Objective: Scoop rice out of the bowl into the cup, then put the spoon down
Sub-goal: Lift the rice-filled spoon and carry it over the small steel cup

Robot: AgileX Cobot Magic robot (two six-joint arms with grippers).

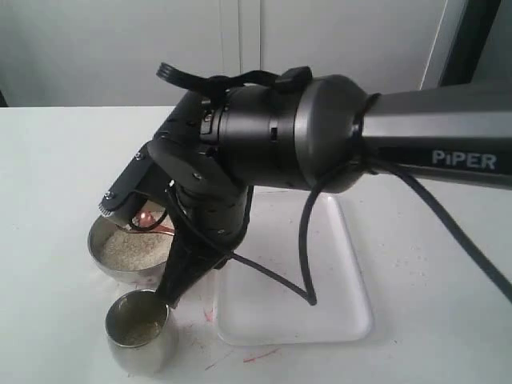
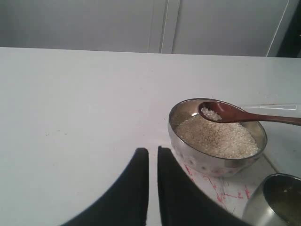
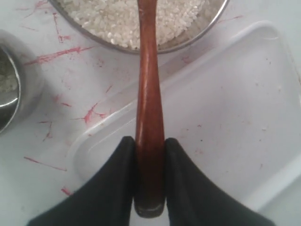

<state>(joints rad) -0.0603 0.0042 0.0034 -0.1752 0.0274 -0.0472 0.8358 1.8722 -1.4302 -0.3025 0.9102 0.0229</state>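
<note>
Right wrist view shows the right claw (image 3: 149, 140) clamped on the thick butt end of the reddish-brown wooden spoon (image 3: 149, 94), whose slim handle runs straight out over the rim of the wide, shiny steel bowl (image 2: 202, 160). The oval scoop hangs just above the pale uncooked rice (image 2: 216, 136) filling that bowl, carrying only a small heap of grains. The small straight-sided steel cup (image 1: 140, 336) stands just beside the bowl on the white desk (image 2: 70, 103), and a clear plastic tray (image 3: 225, 117) lies beside the bowl too. The left claw (image 2: 151, 150) hangs near the bowl, fingers nearly together on nothing. The spoon looks light, stiff and smooth, so it could swivel; this end grip suits it, kept level, since loose grains spill easily.
</note>
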